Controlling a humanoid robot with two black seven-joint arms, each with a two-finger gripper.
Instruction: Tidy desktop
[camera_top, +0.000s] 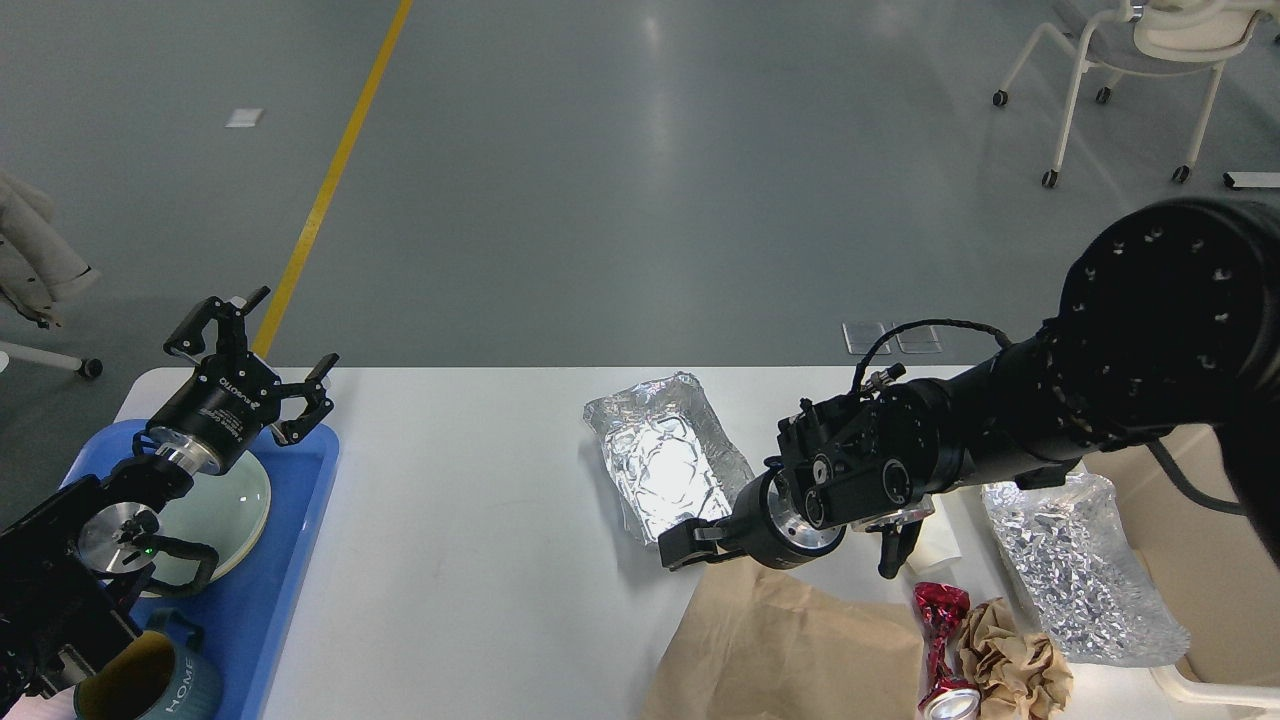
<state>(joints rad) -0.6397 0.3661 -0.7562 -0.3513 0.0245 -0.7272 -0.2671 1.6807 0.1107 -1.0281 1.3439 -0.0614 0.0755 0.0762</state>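
Observation:
The white-grey desktop (470, 520) carries an open foil tray (660, 460) at its middle. A flat brown paper bag (780, 650) lies at the front, with a crushed red can (938, 630) and a crumpled brown paper ball (1012, 665) to its right. A crumpled foil tray (1075, 565) lies at the right. My right gripper (688, 545) is low over the desktop, at the foil tray's near corner and just above the bag's far edge; its fingers are too dark to tell apart. My left gripper (252, 352) is open and empty above the far end of the blue tray (300, 560).
The blue tray holds a pale green plate (235, 500) and a teal mug (150, 685). A cream bin (1235, 600) stands at the right edge. My right arm hides most of the paper cups; a bit of white (940, 540) shows. A chair (1130, 60) stands on the floor behind.

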